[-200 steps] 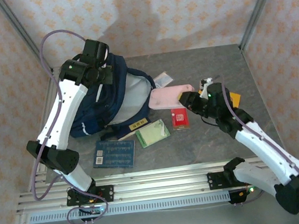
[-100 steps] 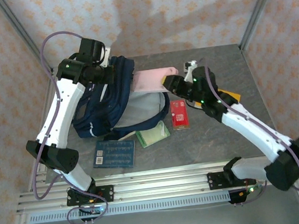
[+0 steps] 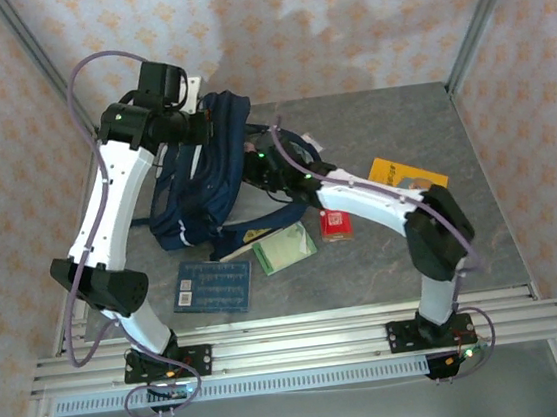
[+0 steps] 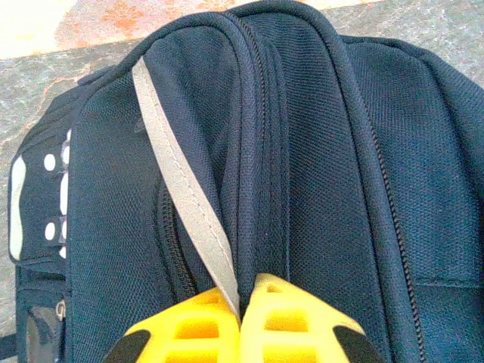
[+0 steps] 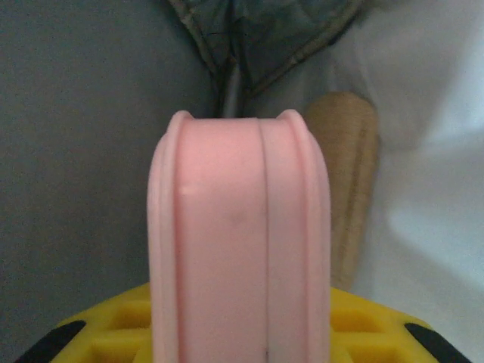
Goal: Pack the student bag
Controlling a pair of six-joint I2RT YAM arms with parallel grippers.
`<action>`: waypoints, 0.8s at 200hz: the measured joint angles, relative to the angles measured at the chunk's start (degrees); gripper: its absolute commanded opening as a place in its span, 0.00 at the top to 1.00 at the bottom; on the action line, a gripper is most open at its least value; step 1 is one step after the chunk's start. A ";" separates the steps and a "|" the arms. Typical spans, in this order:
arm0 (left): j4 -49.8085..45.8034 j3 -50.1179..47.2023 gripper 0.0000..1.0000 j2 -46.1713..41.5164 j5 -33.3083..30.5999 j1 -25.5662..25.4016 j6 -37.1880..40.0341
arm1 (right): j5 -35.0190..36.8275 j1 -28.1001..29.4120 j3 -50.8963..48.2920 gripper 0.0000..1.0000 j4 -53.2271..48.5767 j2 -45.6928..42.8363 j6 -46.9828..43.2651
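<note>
Both gripping: left claw (image 4: 240, 318) pinches student bag (image 4: 333, 151) stripe (image 4: 185, 200); right wrist view: right claw (image 5: 242, 329) clamps pink case (image 5: 240, 227).

Around me stand walls (image 3: 338, 21) papered in pale pink with a repeating orange floral motif, and soft shadows fall across the back one. Bare metal posts (image 3: 481, 14) run up the corners. My bench (image 3: 420, 122) has a mottled grey, stone-look top, with slotted aluminium rails (image 3: 304, 341) along its near edge.

pink case (image 5: 240, 242) moved into student bag (image 3: 196, 188), bag raised and narrowed
</note>
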 measured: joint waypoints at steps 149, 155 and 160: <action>3.21 3.58 1.00 1.92 3.32 9.99 -3.67 | -3.63 -1.20 9.25 0.26 -5.84 -0.15 -18.32; 3.32 3.65 1.00 1.92 3.34 10.43 -3.69 | -3.50 -1.75 8.66 0.28 -6.16 -1.81 -18.84; 3.34 3.69 1.00 1.92 3.34 10.78 -3.80 | -3.39 -2.27 8.09 0.28 -6.51 -3.28 -19.50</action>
